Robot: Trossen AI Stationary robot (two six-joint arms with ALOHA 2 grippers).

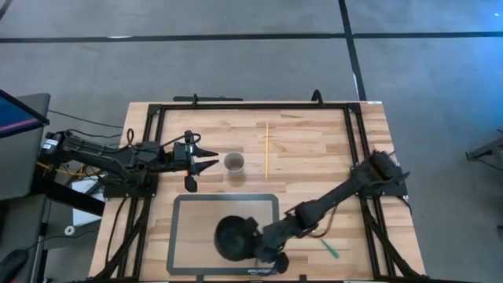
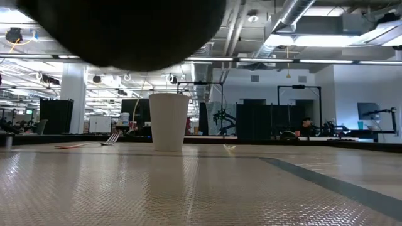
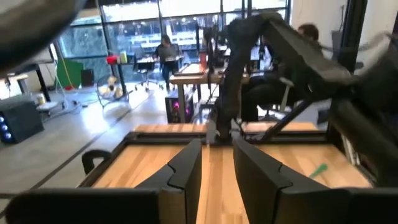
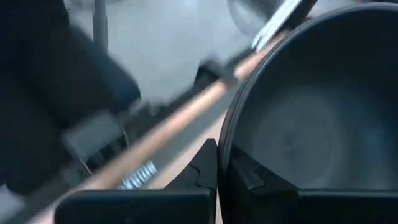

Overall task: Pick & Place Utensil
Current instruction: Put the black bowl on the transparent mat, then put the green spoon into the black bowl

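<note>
A black bowl (image 1: 236,237) is over a grey mat with a dark border (image 1: 182,236) near the table's near edge. In the low view the bowl (image 2: 125,31) fills the top of the picture, with its underside clear of the mat (image 2: 188,188). My right gripper (image 1: 264,239) reaches in from the right and is shut on the bowl. My left gripper (image 1: 209,157) is open and hovers left of a white paper cup (image 1: 234,163), touching nothing. A thin wooden stick (image 1: 267,149) lies right of the cup. A fork (image 2: 113,137) lies left of the cup. My right gripper (image 4: 225,163) pinches the bowl's rim (image 4: 231,127) on its right side, with one finger inside the bowl and one outside. The fingers come slanting from the table's right. The bowl is lifted clear of the mat and stays about level.
A small green utensil (image 1: 330,249) lies on the wood right of the mat, beside my right arm. A black frame (image 1: 251,104) runs around the table top. Bare wood shows between the stick and the right rail. People sit at desks in the room beyond.
</note>
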